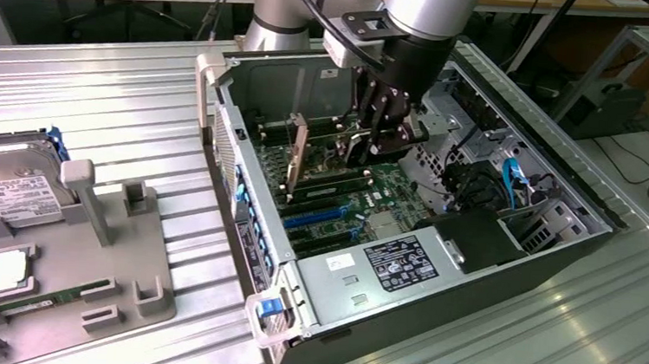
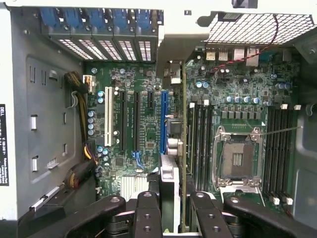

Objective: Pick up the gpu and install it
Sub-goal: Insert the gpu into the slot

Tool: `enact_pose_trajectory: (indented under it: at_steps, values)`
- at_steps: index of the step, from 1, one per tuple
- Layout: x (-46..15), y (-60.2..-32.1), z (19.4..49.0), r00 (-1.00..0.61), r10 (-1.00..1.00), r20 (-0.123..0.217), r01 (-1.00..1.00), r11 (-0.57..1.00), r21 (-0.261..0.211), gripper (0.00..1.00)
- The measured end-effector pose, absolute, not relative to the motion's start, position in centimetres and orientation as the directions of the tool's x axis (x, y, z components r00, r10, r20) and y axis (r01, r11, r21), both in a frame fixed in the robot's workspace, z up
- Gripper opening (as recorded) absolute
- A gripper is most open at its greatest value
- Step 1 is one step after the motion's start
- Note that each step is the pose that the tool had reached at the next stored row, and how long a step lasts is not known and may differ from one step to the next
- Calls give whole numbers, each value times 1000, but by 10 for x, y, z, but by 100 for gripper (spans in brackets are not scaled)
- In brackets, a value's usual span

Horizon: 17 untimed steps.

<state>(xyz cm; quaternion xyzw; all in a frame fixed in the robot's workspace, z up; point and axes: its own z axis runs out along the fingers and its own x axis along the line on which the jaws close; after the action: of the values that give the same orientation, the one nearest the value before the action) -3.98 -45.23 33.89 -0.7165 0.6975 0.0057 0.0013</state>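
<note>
Gripper (image 1: 372,147) (image 2: 174,206) low inside open case (image 1: 429,338), upper centre of exterior view, fingers (image 2: 148,213) clamped narrow on gpu (image 2: 184,148) (image 1: 298,158). Case walls close all round; cables (image 1: 510,184) crowd exterior view's right. Motherboard (image 2: 148,144) beneath. Card upright on edge, between blue slot (image 2: 164,121) and memory slots (image 2: 200,144), bracket end near rear wall. Seated or not: can't tell.

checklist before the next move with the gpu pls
1. gpu clamped in the gripper: ok
2. gpu upright, seen edge-on over the motherboard: ok
3. blue slot empty: ok
4. gpu edge lined up with a slot: cannot tell
5. cables lie off to the side, away from the gpu: ok
</note>
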Motion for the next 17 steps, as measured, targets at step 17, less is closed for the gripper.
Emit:
enact_pose_trajectory:
  at_steps: [17]
  values:
    - [-40,-452,314,26,-1000,-8,-999,-26,38,28]
